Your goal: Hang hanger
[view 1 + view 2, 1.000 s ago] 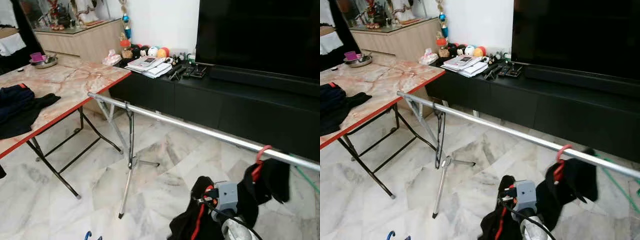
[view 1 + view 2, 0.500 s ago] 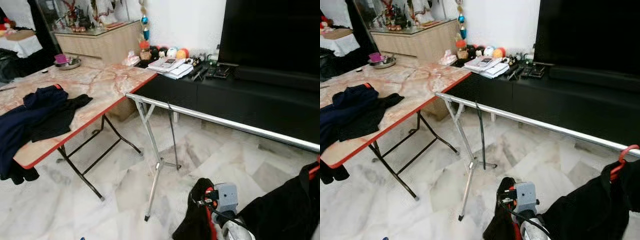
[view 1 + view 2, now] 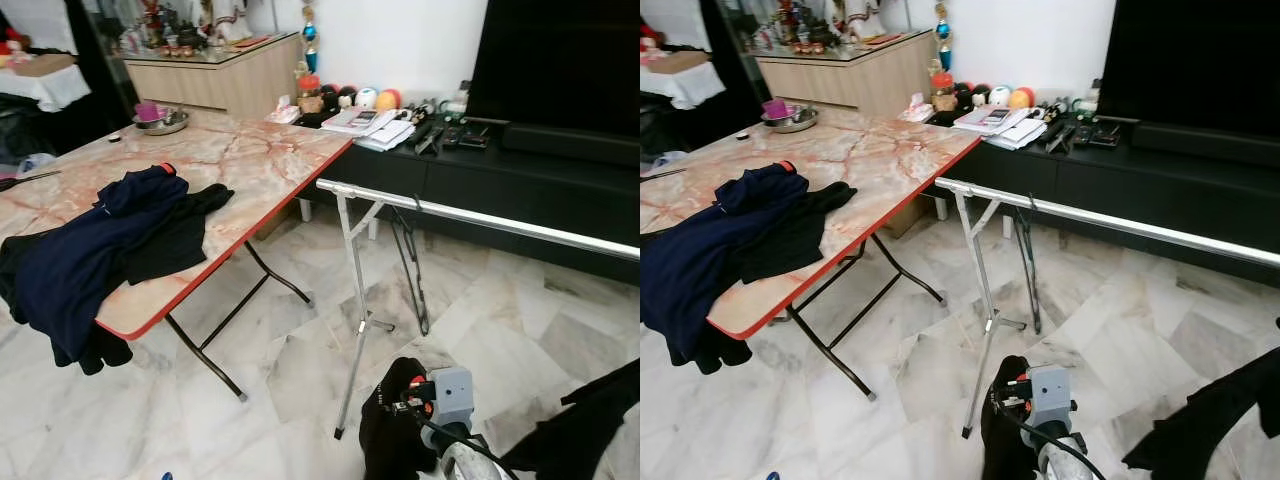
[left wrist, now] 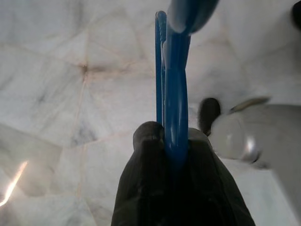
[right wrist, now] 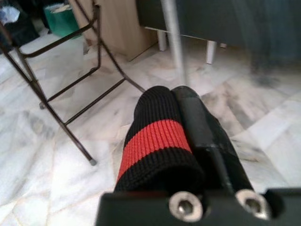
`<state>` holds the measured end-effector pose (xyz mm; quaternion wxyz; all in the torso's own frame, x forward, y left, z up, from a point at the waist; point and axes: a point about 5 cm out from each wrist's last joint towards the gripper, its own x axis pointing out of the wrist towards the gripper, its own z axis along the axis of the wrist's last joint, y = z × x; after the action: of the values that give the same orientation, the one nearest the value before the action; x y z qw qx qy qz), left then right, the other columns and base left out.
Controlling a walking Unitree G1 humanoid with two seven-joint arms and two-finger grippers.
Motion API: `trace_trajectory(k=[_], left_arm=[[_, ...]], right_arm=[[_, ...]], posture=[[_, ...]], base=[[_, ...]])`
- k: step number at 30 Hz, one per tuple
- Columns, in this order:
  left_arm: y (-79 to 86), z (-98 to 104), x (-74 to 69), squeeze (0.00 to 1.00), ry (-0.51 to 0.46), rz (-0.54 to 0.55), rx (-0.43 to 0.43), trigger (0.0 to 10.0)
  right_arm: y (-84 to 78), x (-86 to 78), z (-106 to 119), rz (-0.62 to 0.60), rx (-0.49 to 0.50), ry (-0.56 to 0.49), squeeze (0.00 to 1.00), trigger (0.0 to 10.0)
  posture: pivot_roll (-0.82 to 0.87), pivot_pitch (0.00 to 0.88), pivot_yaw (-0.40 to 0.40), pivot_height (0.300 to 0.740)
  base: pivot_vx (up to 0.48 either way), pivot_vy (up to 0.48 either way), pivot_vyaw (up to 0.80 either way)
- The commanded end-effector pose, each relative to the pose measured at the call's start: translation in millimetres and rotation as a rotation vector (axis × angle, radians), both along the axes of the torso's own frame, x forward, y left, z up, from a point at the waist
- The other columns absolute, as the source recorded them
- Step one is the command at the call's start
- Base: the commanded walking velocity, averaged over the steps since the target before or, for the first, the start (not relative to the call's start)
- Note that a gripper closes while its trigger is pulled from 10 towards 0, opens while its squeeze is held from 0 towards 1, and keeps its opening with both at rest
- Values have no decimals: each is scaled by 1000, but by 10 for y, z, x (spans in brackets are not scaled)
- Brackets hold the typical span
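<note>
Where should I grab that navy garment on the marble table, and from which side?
Probably the bunched part of the navy garment drooping over the table's red near edge; come from the floor side, since it hangs free there.

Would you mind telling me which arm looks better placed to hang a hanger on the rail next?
Probably the left. The left gripper is shut on the blue hanger, above the marble floor. The right gripper, fingers together, holds no hanger. The rail has free space.
</note>
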<state>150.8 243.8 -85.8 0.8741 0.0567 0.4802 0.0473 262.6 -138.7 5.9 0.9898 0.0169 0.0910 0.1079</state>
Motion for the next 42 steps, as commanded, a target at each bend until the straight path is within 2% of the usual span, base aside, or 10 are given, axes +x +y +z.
trace_trajectory(k=[1,15,18,42], left_arm=[[77,-13,-88,0,25,6,21,10000],[70,-13,-81,0,24,7,16,10000],[64,-9,-71,0,19,-3,17,10000],[35,-10,-63,0,9,-23,-12,10000]], right_arm=[[107,59,56,32,10,-19,0,10000],[109,63,48,35,11,-12,0,10000],[106,65,49,32,11,-14,0,10000],[73,69,51,11,4,-26,0,10000]], posture=[[78,38,66,740],[80,46,64,740],[82,46,64,740],[87,44,66,740]], base=[[0,480,-800],[0,480,-800],[0,0,-800],[0,0,0]])
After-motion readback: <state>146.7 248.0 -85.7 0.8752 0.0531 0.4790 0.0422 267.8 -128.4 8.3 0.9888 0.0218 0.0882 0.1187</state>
